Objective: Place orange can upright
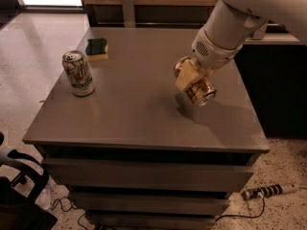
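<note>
The orange can [200, 91] is tilted, its silver end pointing down toward the front right, held a little above the grey table [139, 109]. My gripper [191, 78] hangs from the white arm at the right and is shut on the can; a cream finger [185, 74] covers the can's left side. The can's shadow lies on the tabletop just below it.
A white-and-green can [78, 73] stands upright at the table's left side. A green and yellow sponge [97, 48] lies at the back left. A dark counter is to the right, a power strip [268, 191] on the floor, and a chair base at the lower left.
</note>
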